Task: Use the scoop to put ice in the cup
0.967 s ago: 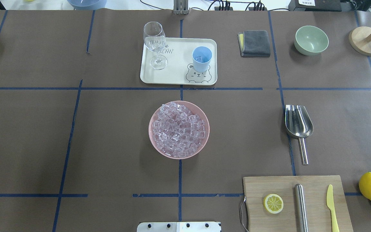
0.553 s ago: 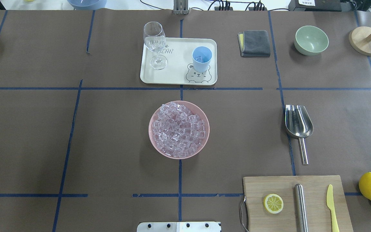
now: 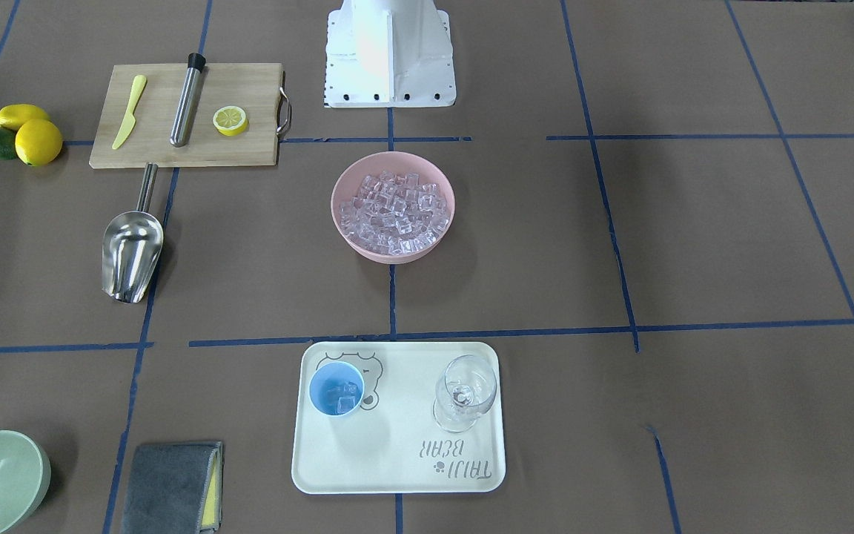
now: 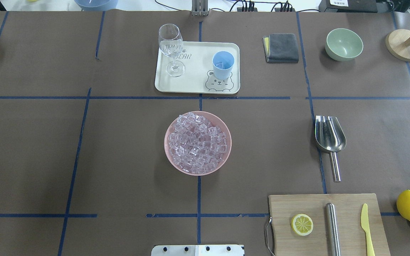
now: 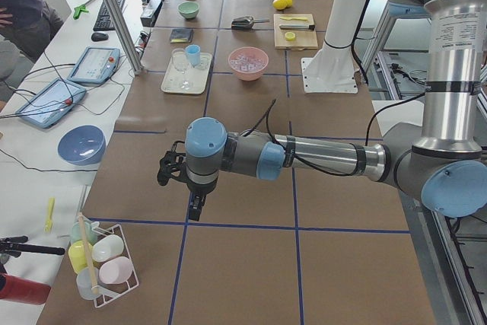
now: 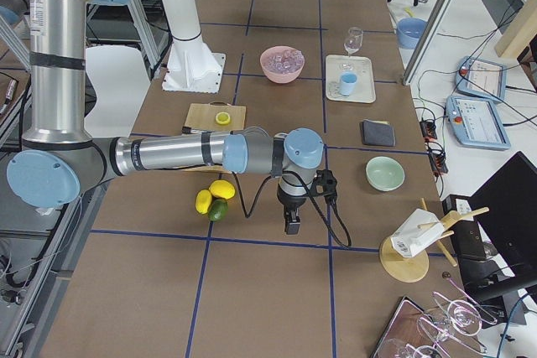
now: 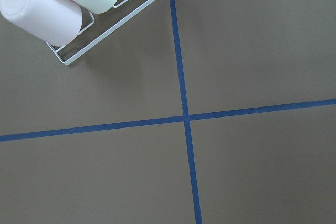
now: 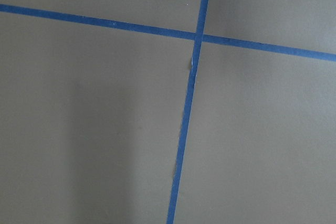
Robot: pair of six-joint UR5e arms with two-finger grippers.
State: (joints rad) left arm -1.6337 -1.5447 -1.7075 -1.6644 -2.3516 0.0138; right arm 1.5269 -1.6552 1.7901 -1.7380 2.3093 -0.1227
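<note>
Can't tell apart or together on the left gripper point(image 5: 195, 205), hanging over taped paper; same for the right gripper point(image 6: 291, 220). Out to the scoop point(image 4: 329, 134), loose on the table at 3 o'clock from the pink bowl point(image 4: 229, 149) heaped with ice point(image 4: 197, 142). Up at 12, the cup point(image 4: 222, 65) on the tray point(image 4: 190, 83), a few cubes inside.

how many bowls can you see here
3: a pink bowl of ice mid-table, a pale green bowl beside the grey cloth, a blue bowl on the white side desk.
</note>
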